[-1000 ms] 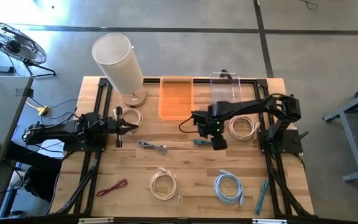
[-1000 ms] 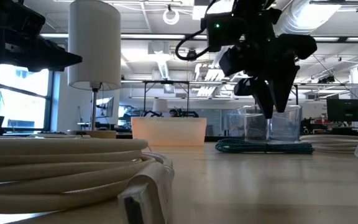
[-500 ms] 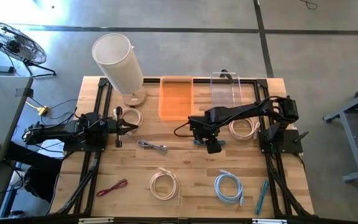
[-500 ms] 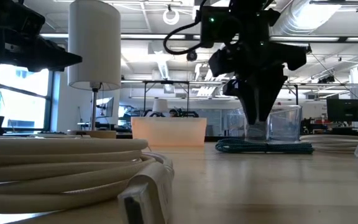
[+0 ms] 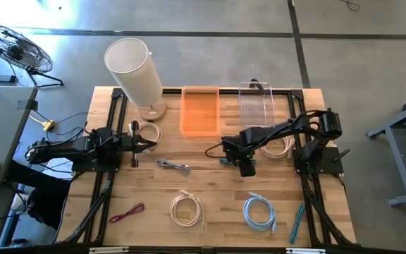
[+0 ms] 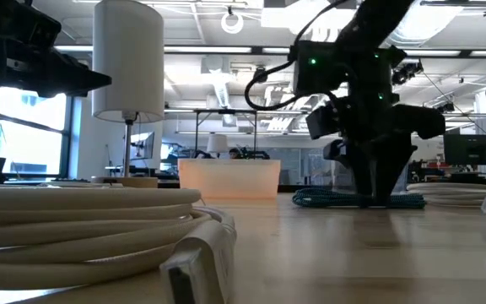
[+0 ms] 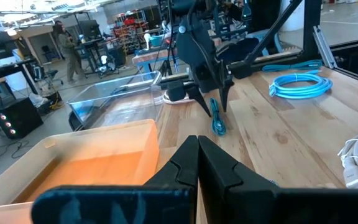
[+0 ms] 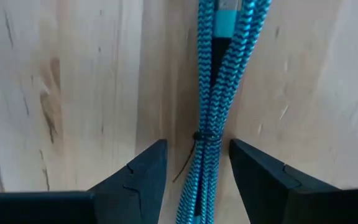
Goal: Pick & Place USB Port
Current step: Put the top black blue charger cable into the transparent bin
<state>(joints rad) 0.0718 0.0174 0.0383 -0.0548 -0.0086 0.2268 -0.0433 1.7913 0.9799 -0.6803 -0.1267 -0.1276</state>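
Note:
The USB cable is a teal braided bundle [image 5: 225, 161] tied with a thin band, lying flat on the wooden table just near of the bins. It also shows in the low view [image 6: 344, 199] and the left wrist view [image 7: 217, 122]. My right gripper [image 5: 245, 167] points down at it with its tips at table level [image 6: 380, 196]. It is open, with one finger on each side of the bundle [image 8: 211, 93] near the tie. My left gripper [image 5: 145, 144] is shut [image 7: 197, 140] and waits at the table's left side.
An orange bin [image 5: 199, 111] and a clear bin [image 5: 257, 103] stand at the far edge, with a white lamp [image 5: 136, 70] to their left. White cable coils [image 5: 186, 209] [image 5: 278, 144], a light blue coil [image 5: 259, 212], a grey cable [image 5: 173, 166] and a red one [image 5: 127, 212] lie around.
My right gripper has come down from well above the table until its fingertips reach the surface, shifting slightly toward the near edge and ending astride the teal cable. The cable has stayed where it was.

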